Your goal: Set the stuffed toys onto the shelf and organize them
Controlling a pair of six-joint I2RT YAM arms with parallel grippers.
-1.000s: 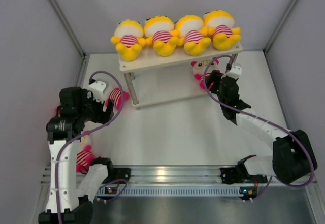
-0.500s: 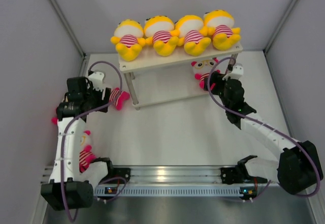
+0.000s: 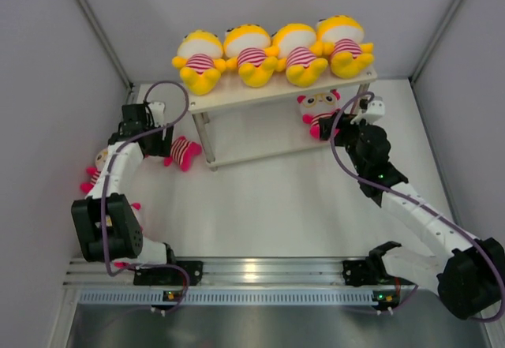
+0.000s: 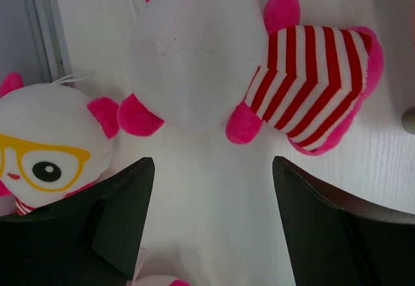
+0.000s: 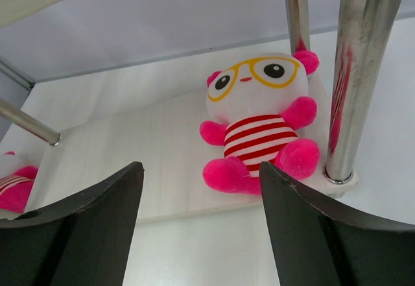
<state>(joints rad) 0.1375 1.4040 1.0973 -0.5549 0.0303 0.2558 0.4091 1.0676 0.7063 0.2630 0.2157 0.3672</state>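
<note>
Both pairs of jaws stand open and empty. Left gripper (image 4: 213, 164) hovers over a face-down pink doll (image 4: 194, 52) lying on the table (image 3: 276, 198) just left of the shelf (image 3: 237, 97), near its front leg (image 3: 203, 139). Right gripper (image 5: 201, 168) faces a seated pink doll (image 5: 259, 124) at the right end of the lower board, a metal leg (image 5: 353, 72) just beside it. Only the overhead view shows the four yellow dolls (image 3: 272, 52) abreast on the top board. The left wrist view shows yellow glasses on a third pink doll (image 4: 45, 143) by the wall
</note>
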